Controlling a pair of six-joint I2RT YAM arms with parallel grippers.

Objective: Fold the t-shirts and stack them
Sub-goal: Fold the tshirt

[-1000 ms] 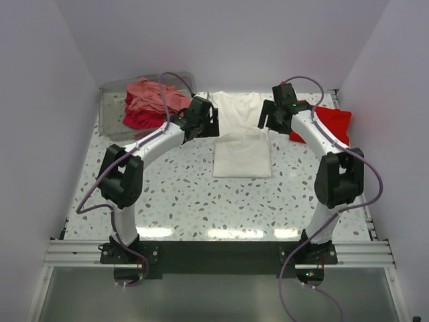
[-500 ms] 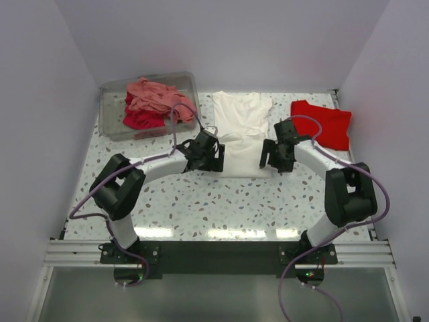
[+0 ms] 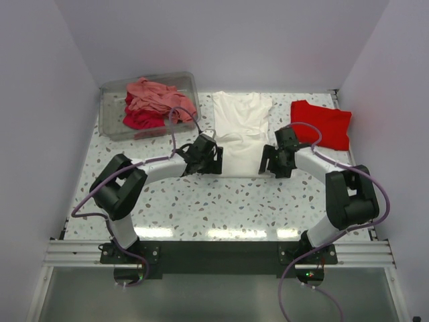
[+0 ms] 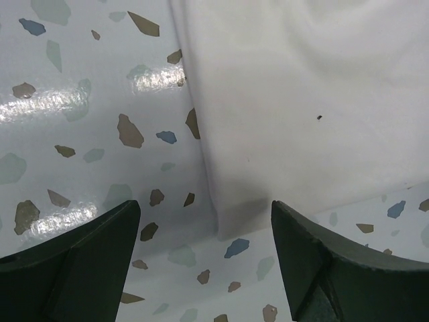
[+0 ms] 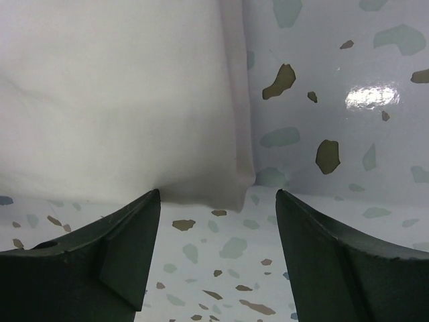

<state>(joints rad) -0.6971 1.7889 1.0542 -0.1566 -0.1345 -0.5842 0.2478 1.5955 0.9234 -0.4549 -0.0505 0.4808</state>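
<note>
A white t-shirt [image 3: 241, 131] lies flat mid-table, folded into a long strip. My left gripper [image 3: 213, 163] is open, low over its near left corner; the left wrist view shows that corner [image 4: 231, 221] between the fingers [image 4: 80, 268]. My right gripper [image 3: 268, 163] is open, low over the near right corner, which the right wrist view shows [image 5: 231, 191] between the fingers [image 5: 335, 261]. A bright red t-shirt [image 3: 324, 123] lies folded at the back right. Salmon-pink [image 3: 151, 94] and crimson [image 3: 142, 119] shirts sit crumpled in a bin.
A clear plastic bin [image 3: 110, 127] stands at the back left of the speckled table [image 3: 201, 201]. White walls close in the left, back and right sides. Purple cables loop off both arms.
Both grippers came from the shirt's far part toward me to its near corners and lowered. The shirt's lower half now lies flat; the shirts in the bin and the red one stayed.
</note>
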